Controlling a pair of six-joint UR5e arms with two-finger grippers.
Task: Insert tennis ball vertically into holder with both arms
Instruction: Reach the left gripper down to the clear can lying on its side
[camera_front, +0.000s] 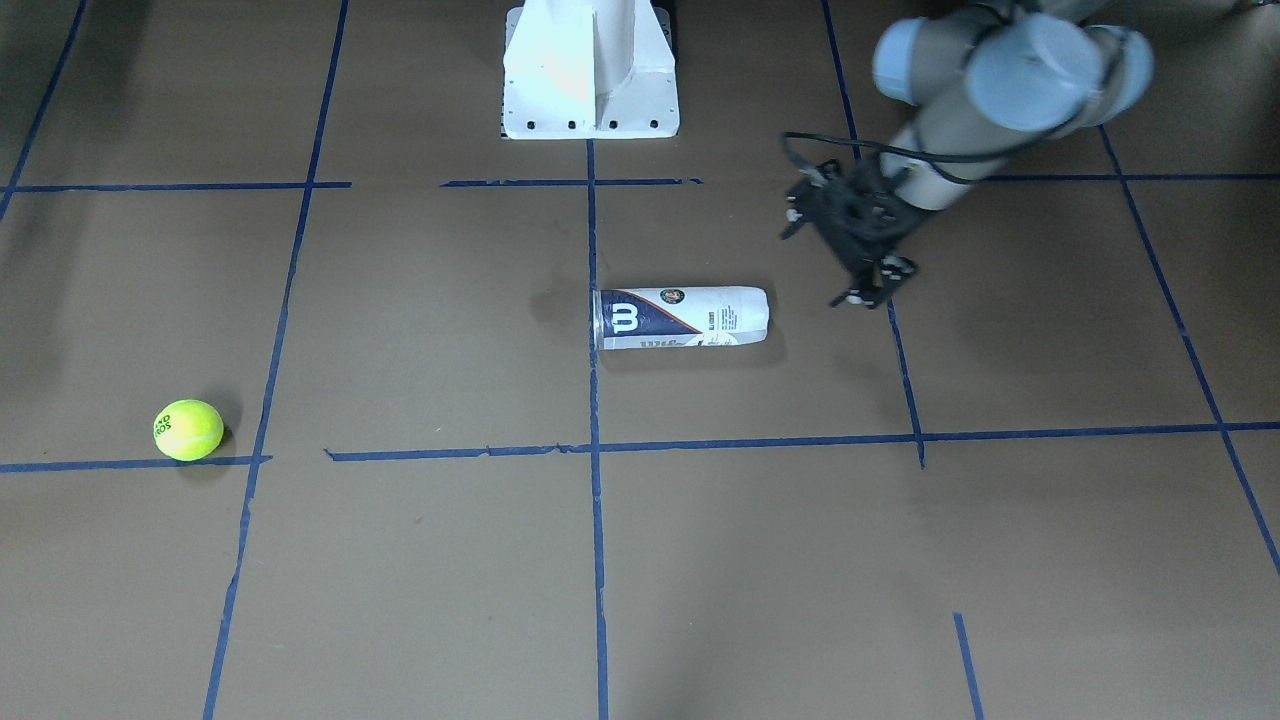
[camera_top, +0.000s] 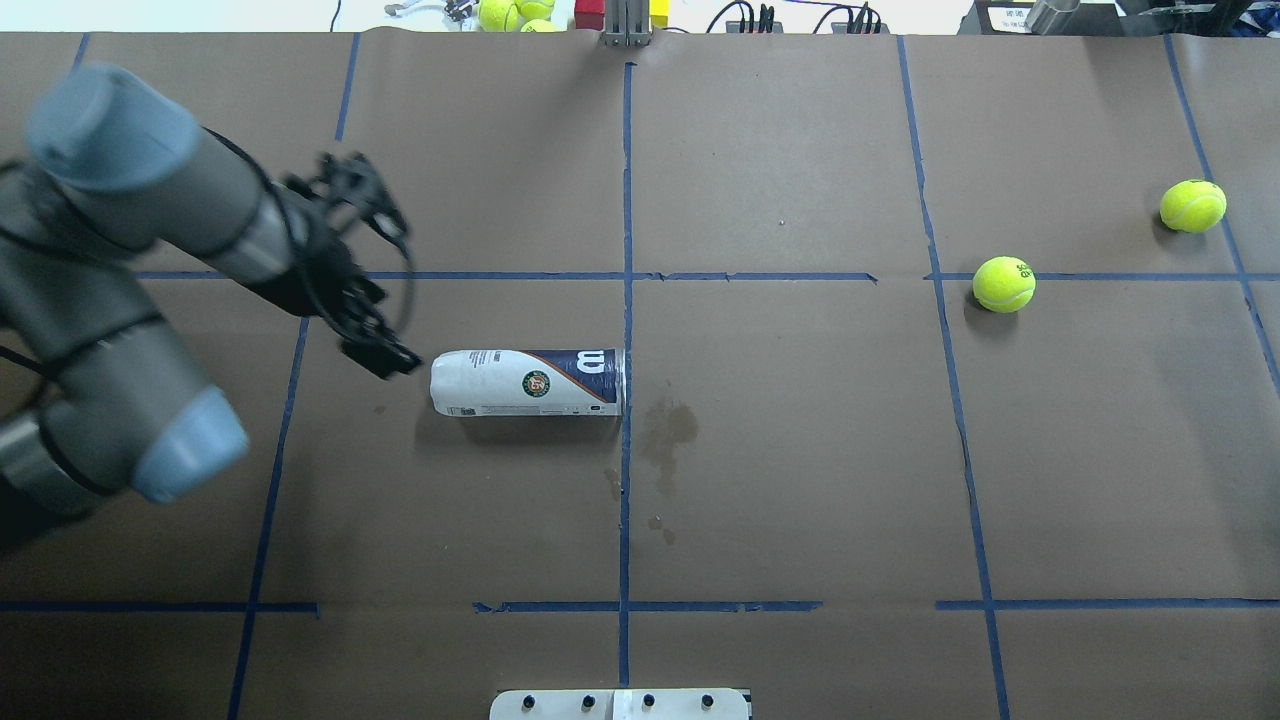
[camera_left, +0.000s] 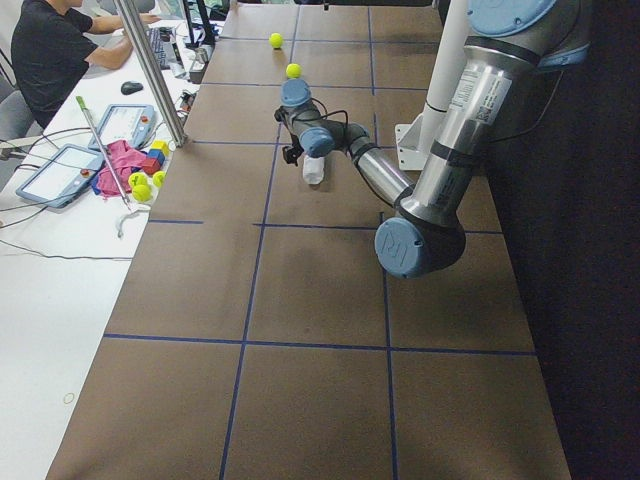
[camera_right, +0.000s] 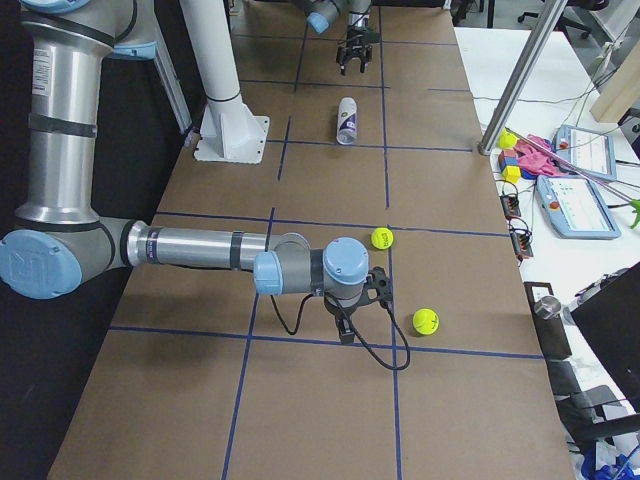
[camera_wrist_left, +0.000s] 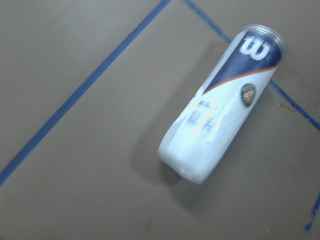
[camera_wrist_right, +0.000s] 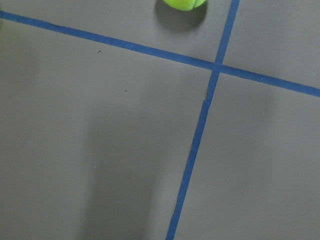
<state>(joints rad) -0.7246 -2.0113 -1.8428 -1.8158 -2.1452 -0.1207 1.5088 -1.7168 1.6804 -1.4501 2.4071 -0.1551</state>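
Observation:
The holder (camera_front: 682, 318) lies on its side near the table's middle, its open silvery rim toward the centre line; it also shows in the overhead view (camera_top: 528, 382) and the left wrist view (camera_wrist_left: 220, 105). My left gripper (camera_top: 385, 280) is open and empty, hovering just beyond the holder's closed end. Two tennis balls lie on my right side: one nearer the middle (camera_top: 1003, 284), also in the front view (camera_front: 188, 430), and one farther out (camera_top: 1193, 205). My right gripper (camera_right: 360, 300) hangs low between them; it is open. A ball (camera_wrist_right: 185, 4) sits at the right wrist view's top edge.
The white pedestal base (camera_front: 590, 70) stands at the robot's side of the table. Blue tape lines grid the brown surface. Spare balls and blocks (camera_top: 510, 12) lie past the far edge. A metal pole (camera_left: 150, 70) and a seated operator (camera_left: 50, 50) are on that side.

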